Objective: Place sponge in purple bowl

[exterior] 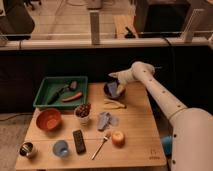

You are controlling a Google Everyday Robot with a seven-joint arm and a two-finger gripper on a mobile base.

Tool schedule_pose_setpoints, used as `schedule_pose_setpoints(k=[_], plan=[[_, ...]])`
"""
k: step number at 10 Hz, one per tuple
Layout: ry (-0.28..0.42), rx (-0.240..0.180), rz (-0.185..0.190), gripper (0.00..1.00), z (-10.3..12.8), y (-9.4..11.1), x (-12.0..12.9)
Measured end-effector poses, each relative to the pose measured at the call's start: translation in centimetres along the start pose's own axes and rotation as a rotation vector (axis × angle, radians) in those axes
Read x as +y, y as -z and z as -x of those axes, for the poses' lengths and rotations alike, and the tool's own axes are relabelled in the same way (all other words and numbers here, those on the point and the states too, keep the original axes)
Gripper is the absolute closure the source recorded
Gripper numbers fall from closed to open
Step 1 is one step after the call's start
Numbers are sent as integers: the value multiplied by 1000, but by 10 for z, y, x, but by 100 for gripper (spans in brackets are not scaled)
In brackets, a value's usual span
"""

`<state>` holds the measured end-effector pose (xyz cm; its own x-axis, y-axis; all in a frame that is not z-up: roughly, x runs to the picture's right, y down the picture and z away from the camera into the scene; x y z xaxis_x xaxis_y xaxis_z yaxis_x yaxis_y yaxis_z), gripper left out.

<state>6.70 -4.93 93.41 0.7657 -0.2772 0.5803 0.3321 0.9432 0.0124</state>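
The purple bowl [114,91] sits at the back of the wooden table [135,125], right of the green tray. A light blue piece that looks like the sponge [113,88] is inside the bowl. My gripper [115,79] is at the end of the white arm [155,90], which reaches in from the lower right. The gripper hangs above the bowl's right rim, next to the sponge. I cannot tell whether it touches the sponge.
A green tray [47,97] with utensils is at the back left. An orange bowl [48,120], a cup holding a dark object [83,112], a crumpled bluish cloth [106,120], a black remote [79,141], a fork [100,146], an orange fruit [118,137], a blue cup [61,148] and a metal cup [27,149] are on the table. A yellowish item [115,103] lies in front of the purple bowl.
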Motion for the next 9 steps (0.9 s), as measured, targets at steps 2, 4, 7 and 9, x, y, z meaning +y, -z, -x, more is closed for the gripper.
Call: schedule_pose_setpoints(k=[2, 4, 7, 9], plan=[[4, -8, -9, 20, 1, 3, -1], [5, -9, -9, 20, 1, 2, -2], [6, -10, -9, 20, 2, 2, -2], [6, -10, -9, 20, 2, 2, -2]])
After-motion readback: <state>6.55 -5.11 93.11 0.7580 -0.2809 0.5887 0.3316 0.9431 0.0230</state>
